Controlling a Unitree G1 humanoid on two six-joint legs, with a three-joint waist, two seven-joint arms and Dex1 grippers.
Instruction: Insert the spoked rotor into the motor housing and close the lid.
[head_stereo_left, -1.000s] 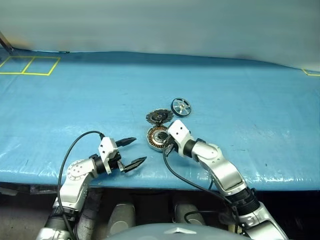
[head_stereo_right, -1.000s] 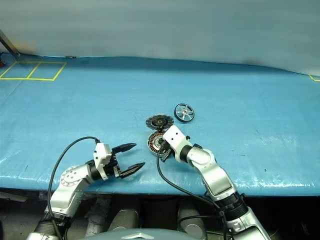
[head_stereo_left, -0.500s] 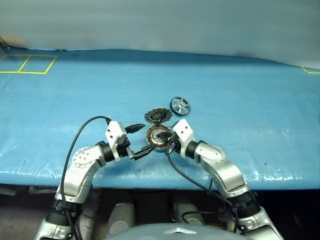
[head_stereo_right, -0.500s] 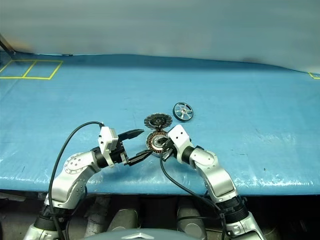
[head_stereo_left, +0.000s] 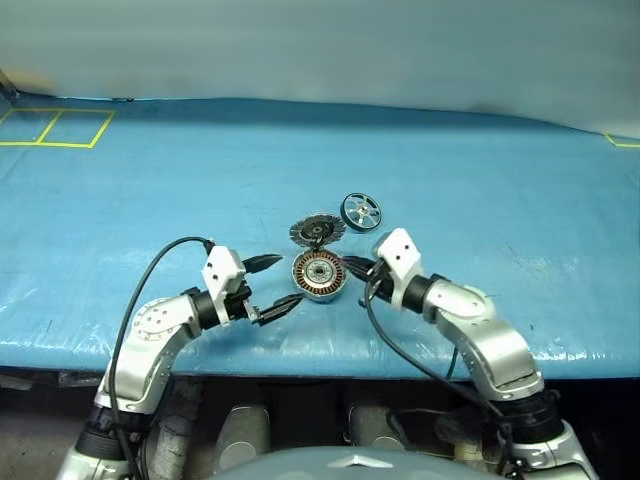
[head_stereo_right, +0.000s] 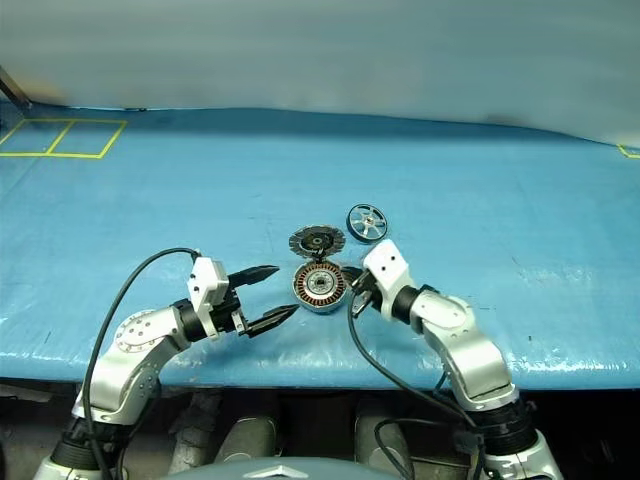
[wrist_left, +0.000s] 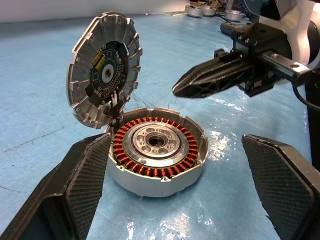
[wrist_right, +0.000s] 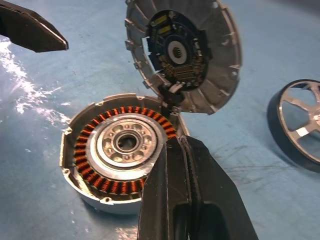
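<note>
Centrally, motor housing (head_stereo_left: 318, 275) between spread left jaws and clenched, empty right jaws.

Our 2 head eyes look forward and down over the bench (head_stereo_left: 120, 200); both wrist cameras sit close, facing the motor housing (wrist_left: 156, 150) from opposite sides.

left hand (head_stereo_left: 273, 287) spread, left of motor housing (head_stereo_left: 318, 276) | right hand (head_stereo_left: 357, 267) closed, right of it
</note>
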